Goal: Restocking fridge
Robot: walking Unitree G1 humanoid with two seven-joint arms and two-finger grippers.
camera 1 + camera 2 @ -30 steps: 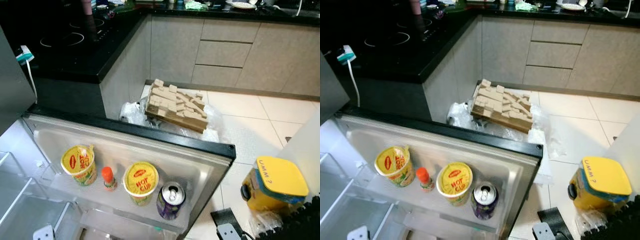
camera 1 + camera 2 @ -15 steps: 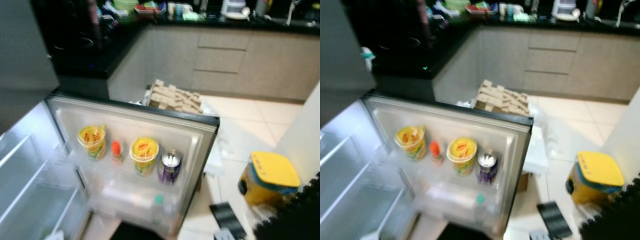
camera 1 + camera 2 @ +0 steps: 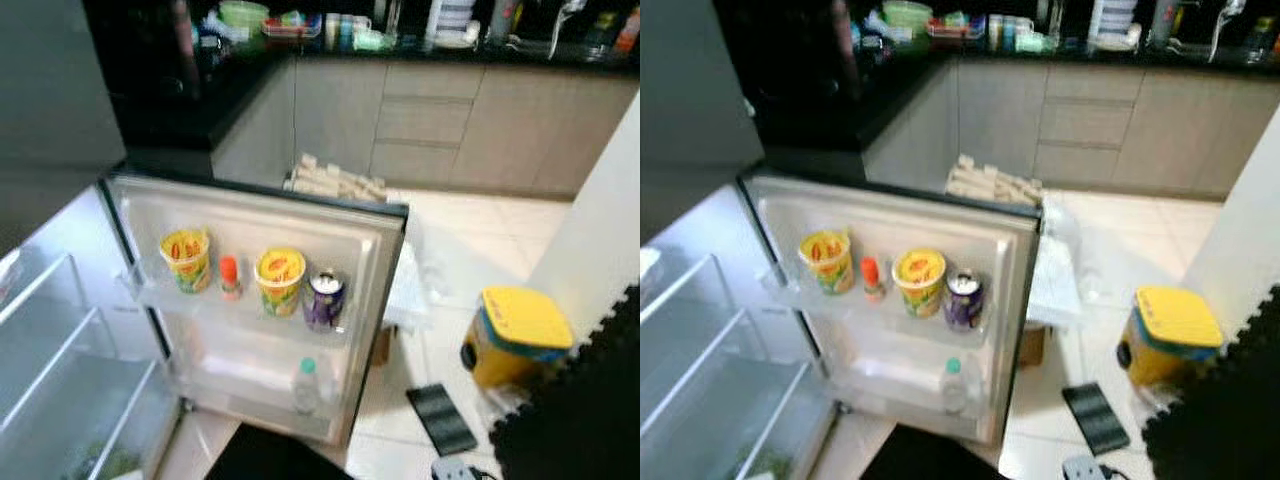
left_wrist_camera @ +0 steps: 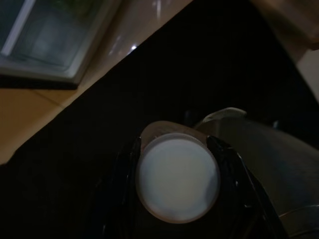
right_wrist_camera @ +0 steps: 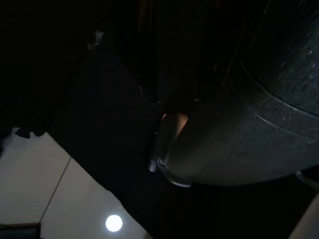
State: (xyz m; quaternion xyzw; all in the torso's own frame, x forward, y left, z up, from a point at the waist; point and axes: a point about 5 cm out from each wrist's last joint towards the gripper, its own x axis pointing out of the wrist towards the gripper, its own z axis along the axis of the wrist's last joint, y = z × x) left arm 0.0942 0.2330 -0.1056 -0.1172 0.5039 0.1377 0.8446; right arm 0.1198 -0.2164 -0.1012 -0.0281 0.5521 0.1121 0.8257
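White-lidded container clamped between the left claw's black fingers, seen end-on, low over the floor before the fridge. Open fridge door, shelf carrying two yellow noodle cups, small orange-capped bottle, purple can. Right claw dark; fingers impossible to tell.

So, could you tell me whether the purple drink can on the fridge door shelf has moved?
No. The purple drink can sits right of the yellow noodle cup, as before; the camera shifted.

Glossy black fingers curve out from a dark, rounded, matte wrist housing.
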